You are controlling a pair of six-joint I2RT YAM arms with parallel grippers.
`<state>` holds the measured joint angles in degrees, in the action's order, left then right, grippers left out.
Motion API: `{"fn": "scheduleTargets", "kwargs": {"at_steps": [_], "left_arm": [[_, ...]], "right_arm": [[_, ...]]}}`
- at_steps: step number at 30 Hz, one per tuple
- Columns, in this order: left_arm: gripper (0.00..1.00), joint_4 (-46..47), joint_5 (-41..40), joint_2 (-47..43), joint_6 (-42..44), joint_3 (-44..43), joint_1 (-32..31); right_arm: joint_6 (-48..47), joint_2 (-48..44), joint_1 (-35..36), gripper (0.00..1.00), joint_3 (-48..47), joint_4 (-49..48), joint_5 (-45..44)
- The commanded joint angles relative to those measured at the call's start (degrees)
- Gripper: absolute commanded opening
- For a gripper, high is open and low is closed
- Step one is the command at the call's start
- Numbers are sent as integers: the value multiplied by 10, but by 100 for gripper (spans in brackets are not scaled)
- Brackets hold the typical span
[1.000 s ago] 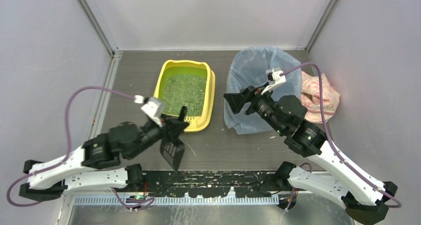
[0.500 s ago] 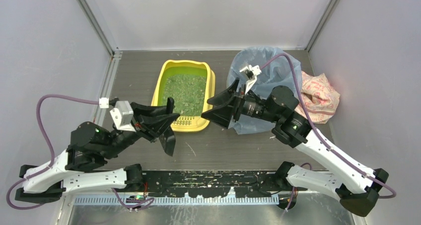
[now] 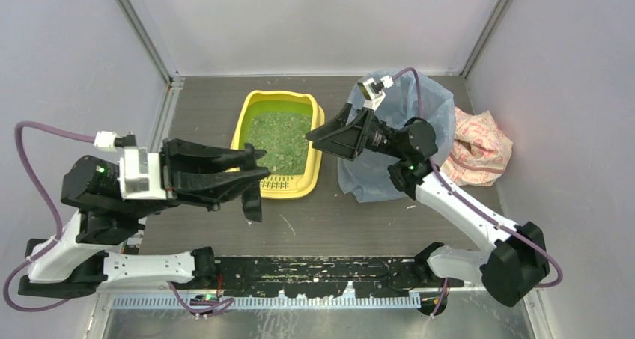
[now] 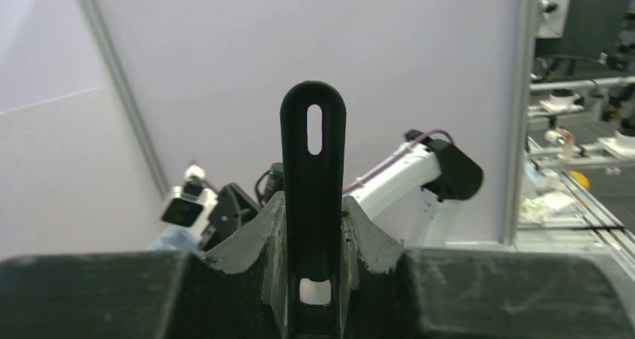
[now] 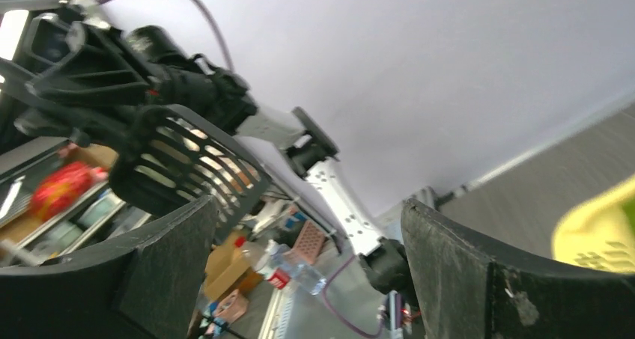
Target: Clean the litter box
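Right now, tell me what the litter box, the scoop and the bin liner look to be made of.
The litter box looks like moulded plastic: smooth, slightly glossy yellow, with rounded corners and a slotted grate in one piece.
The scoop is probably hard plastic: matte black, with moulded slots.
The bin liner seems to be thin plastic film: pale blue, translucent and crumpled.

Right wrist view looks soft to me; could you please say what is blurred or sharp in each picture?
Right wrist view: tilted, the litter box a blurred yellow smear at the right edge, the scoop fairly sharp. Left wrist view: scoop handle crisp, the left gripper dark and underlit. Top external view: evenly lit, sharp, soft shadows only.
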<state>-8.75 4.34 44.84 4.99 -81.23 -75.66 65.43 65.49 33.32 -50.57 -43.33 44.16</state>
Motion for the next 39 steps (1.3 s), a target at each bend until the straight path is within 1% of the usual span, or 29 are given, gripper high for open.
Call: {"fn": "scheduleTargets", "kwargs": {"at_steps": [1,3,4,9,13,16,19,22,23,24,27,29,32,35,36,39], "left_arm": [[0,39,120,21,-6,-9,1],[0,43,153,25,-10,-15,0],[0,42,166,27,-10,-17,0],[0,3,178,59,12,-58,1],[0,-34,166,115,37,-118,1],[0,-43,190,148,34,-157,19],[0,-5,277,174,-31,-183,71],[0,39,365,211,-108,-211,147],[0,54,397,226,-137,-223,183],[0,74,445,245,-166,-233,208],[0,168,505,274,-260,-231,260],[0,224,526,281,-304,-217,273],[0,301,549,278,-357,-193,275],[0,377,560,255,-400,-153,275],[0,391,566,244,-403,-138,275],[0,394,572,218,-399,-113,276]], "right_arm": [[141,31,2,95,-1,-307,68],[171,48,3,94,2,-372,75],[180,55,5,93,2,-384,77],[147,65,40,93,4,-385,101],[129,73,49,93,2,-385,120],[111,79,54,94,1,-385,142],[101,85,65,94,-6,-385,161],[96,82,72,94,-9,-385,168],[95,79,73,94,-9,-385,172],[93,75,73,94,-9,-385,174],[91,69,73,94,-8,-384,179],[87,67,73,94,-9,-383,180],[73,67,72,94,-16,-367,177],[49,73,68,94,-18,-352,169],[45,79,67,95,-18,-354,166],[67,106,62,94,-30,-382,159]]}}
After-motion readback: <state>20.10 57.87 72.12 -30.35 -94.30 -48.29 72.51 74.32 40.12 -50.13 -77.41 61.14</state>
